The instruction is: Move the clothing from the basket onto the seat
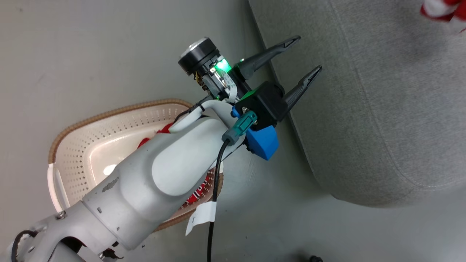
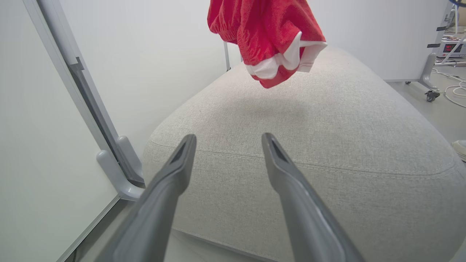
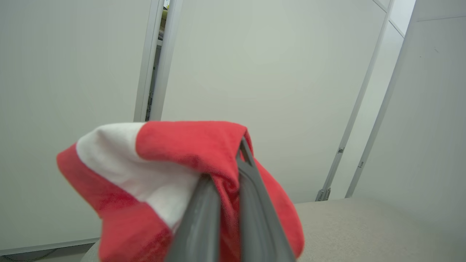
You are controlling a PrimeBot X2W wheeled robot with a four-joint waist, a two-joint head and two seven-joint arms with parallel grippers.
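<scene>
Red striped garment is hanging top centre in the left wrist view, over the seat — my right gripper is clamping it. My left gripper is hovering, fingers apart; another garment is lying in the basket, lower left.

- Nothing reads outright; a few marks come close.
- White tag on the black cable, behind the left pincer along its forearm: a dark handwritten squiggle, illegible.
- Red garment in the basket, under that forearm: scraps of dark-and-white print, too hidden to read.
- Instrument far right of the left pincer, past the seat: red lit digits, too small to read.
- Striped garment clamped in the right pincer: plain red and white, no lettering.
</scene>
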